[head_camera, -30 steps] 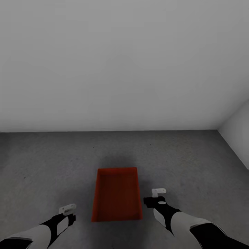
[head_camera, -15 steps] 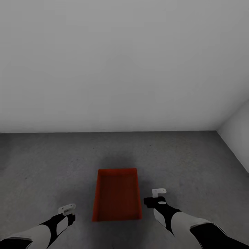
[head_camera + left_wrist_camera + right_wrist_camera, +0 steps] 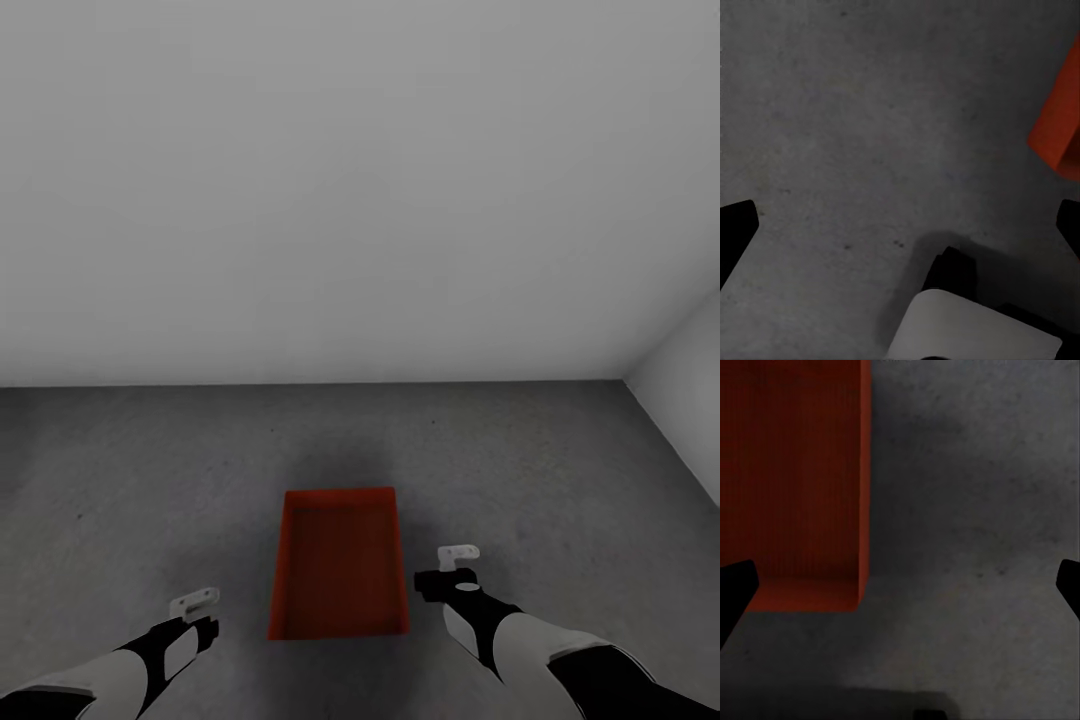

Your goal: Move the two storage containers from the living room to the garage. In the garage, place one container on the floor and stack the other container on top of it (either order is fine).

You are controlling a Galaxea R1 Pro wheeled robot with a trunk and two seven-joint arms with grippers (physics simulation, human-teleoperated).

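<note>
An orange-red storage container (image 3: 338, 565) sat on the dark grey floor (image 3: 560, 470) in the lower middle of the head view, its open top facing up and its long sides running away from the camera. Only one box could be made out there; whether a second was nested in it could not be told. A plain white wall (image 3: 340, 190) took up the upper half of the frame, meeting the floor along a straight line, and a second white wall (image 3: 690, 390) came in at the right edge to form a corner. The concrete between the box and both walls was bare, with faint specks and a soft shadow around the box.

The left gripper (image 3: 196, 603) hung at lower left of the head view, apart from the box's left wall, and the right gripper (image 3: 458, 556) at lower right, just beside the box's right wall without touching it. In the left wrist view the two dark fingertips (image 3: 735, 232) sat at opposite edges of the frame, spread wide with only floor between them, and a corner of the container (image 3: 1061, 124) showed at the right edge. In the right wrist view the fingertips (image 3: 733, 585) were likewise spread wide and empty, with the container (image 3: 791, 480) filling the upper left.
</note>
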